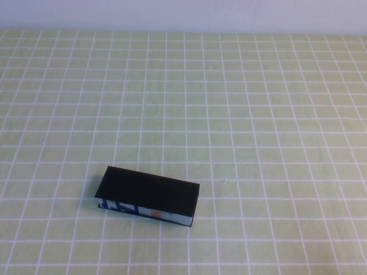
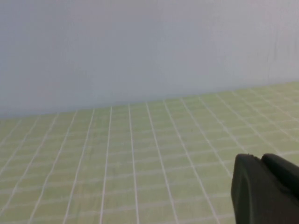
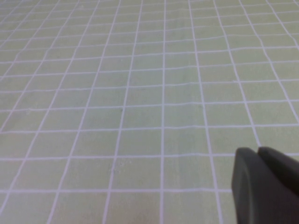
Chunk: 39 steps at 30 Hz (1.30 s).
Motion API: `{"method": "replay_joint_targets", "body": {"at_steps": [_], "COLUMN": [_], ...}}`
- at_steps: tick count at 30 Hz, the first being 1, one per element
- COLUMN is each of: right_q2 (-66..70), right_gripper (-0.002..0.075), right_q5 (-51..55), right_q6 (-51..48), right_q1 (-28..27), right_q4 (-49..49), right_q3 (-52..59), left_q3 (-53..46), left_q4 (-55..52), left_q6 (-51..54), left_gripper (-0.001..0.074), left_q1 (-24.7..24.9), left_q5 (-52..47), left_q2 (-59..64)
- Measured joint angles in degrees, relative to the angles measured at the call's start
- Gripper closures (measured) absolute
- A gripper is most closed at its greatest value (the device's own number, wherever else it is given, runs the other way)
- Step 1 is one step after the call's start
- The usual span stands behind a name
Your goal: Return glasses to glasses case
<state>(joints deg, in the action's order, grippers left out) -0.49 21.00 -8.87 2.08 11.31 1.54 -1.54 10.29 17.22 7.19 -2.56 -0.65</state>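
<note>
The glasses case (image 1: pixel 148 192) lies near the front of the table, left of centre, in the high view. It is a black box with its flat lid down and a blue, white and orange front edge. The glasses are not in view in any frame. Neither arm shows in the high view. My left gripper (image 2: pixel 260 159) shows only in the left wrist view, fingers together and empty, over bare cloth facing the back wall. My right gripper (image 3: pixel 258 151) shows only in the right wrist view, fingers together and empty, above bare cloth. The case is in neither wrist view.
A green tablecloth with a white grid (image 1: pixel 258 114) covers the table. A pale wall (image 2: pixel 140 46) stands along the far edge.
</note>
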Motion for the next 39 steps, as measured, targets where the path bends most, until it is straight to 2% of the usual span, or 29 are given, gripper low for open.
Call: {"method": "replay_joint_targets", "body": {"at_steps": [1,4,12,39], "right_q2": [0.00,0.00,0.00,0.00], "right_gripper": [0.0737,0.0737,0.0737,0.0737], "right_q5": [0.00,0.00,0.00,0.00], "right_q6": [0.00,0.00,0.00,0.00], "right_q1": [0.00,0.00,0.00,0.00], "right_q4": [0.00,0.03,0.03,0.03], "right_q3": [0.00,0.00,0.00,0.00], "left_q3": [0.00,0.00,0.00,0.00], "left_q4": [-4.23,-9.63,-11.63,-11.77], "left_q6": [-5.16,-12.18,-14.77,-15.13], "left_gripper": [0.0738,0.0738,0.0738,0.0738], "left_q1": [-0.78,-2.35,-2.56,-2.56], "left_q5": [-1.88,-7.16,-18.40,-19.60], "left_q2": [0.00,0.00,0.00,0.00]}}
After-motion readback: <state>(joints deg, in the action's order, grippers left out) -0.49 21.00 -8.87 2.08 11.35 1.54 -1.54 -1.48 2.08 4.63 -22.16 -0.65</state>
